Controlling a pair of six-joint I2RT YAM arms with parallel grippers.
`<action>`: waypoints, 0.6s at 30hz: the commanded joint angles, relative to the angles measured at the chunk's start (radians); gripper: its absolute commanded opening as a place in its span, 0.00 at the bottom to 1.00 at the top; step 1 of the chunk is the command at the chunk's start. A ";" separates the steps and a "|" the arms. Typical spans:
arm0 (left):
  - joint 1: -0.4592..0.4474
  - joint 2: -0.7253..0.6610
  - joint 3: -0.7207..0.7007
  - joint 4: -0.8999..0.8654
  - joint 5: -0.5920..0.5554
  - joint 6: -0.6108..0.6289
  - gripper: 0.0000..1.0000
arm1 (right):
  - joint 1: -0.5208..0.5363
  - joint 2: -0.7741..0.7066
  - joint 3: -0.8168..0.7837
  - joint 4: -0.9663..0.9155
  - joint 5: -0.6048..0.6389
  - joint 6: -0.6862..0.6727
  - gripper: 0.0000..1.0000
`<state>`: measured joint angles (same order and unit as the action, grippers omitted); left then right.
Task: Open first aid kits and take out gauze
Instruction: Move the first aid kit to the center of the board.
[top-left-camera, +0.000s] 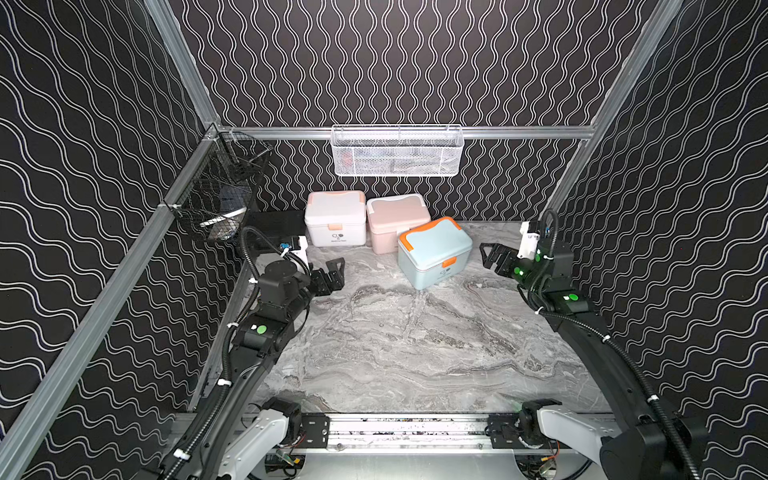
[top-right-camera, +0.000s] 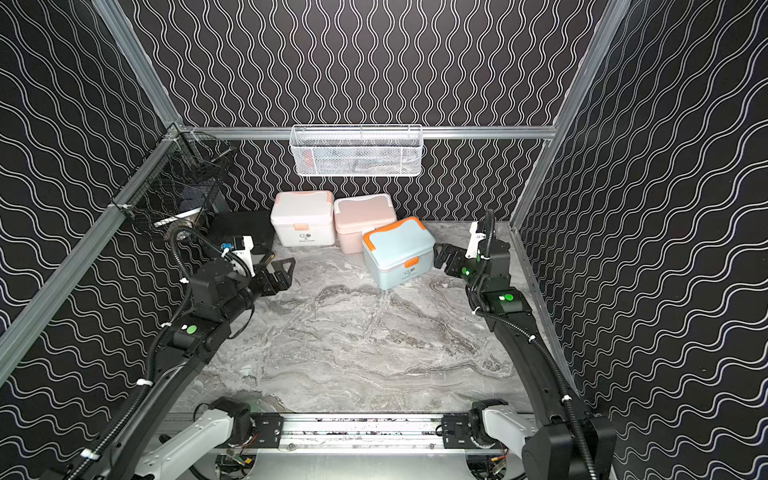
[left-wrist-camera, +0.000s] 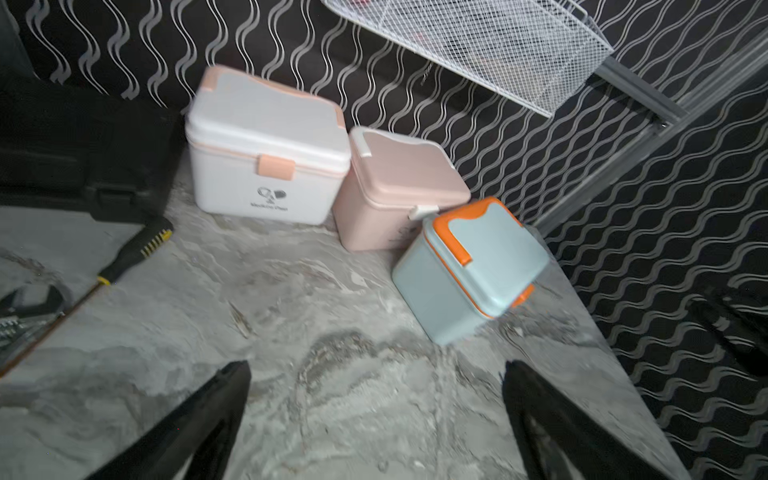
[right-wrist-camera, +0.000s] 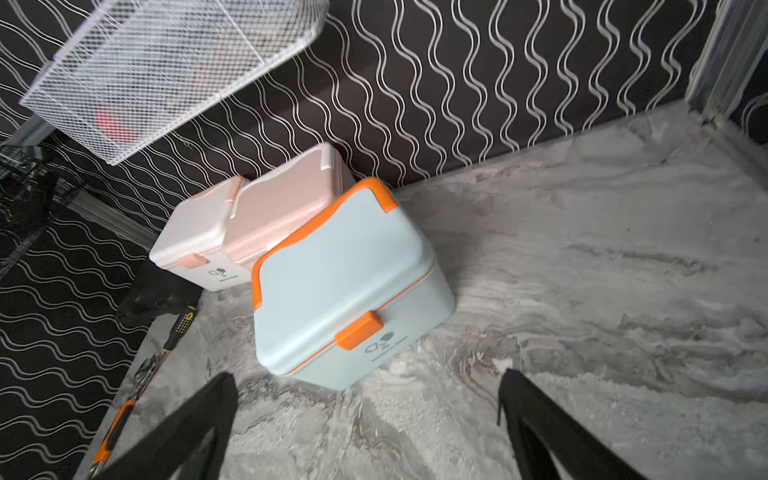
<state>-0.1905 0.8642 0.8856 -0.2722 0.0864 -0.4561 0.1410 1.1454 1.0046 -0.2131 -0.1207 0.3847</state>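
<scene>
Nearest the lens, a metal rail (top-left-camera: 415, 432) is seen bearing both arm bases at the front edge of the marbled tabletop (top-left-camera: 415, 345). At far left, the left tool (top-left-camera: 337, 272) is held over the tabletop with its fingers spread wide apart, empty. Behind it a flat black case (top-left-camera: 276, 224) is laid by the back wall. Next, the white first aid kit (top-left-camera: 336, 220) and the pink first aid kit (top-left-camera: 395, 220) are set side by side against that wall, lids shut. The light blue first aid kit (top-left-camera: 434, 253) is placed just in front of the pink one, turned askew, its orange latch (top-left-camera: 449, 262) closed. At right, the right tool (top-left-camera: 487, 255) is pointed at it, fingers likewise spread, clear of it
</scene>
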 joint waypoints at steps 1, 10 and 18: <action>0.000 -0.036 -0.005 -0.118 0.161 -0.045 0.99 | -0.013 0.028 0.020 -0.130 -0.039 0.097 1.00; 0.004 0.009 -0.101 -0.013 0.103 -0.249 0.99 | -0.060 0.195 0.121 -0.087 -0.168 0.090 1.00; -0.005 0.229 -0.110 0.257 0.197 -0.350 0.99 | -0.068 0.415 0.295 -0.076 -0.195 0.039 1.00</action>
<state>-0.1913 1.0561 0.7616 -0.1566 0.2512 -0.7414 0.0765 1.5150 1.2572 -0.3061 -0.2947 0.4511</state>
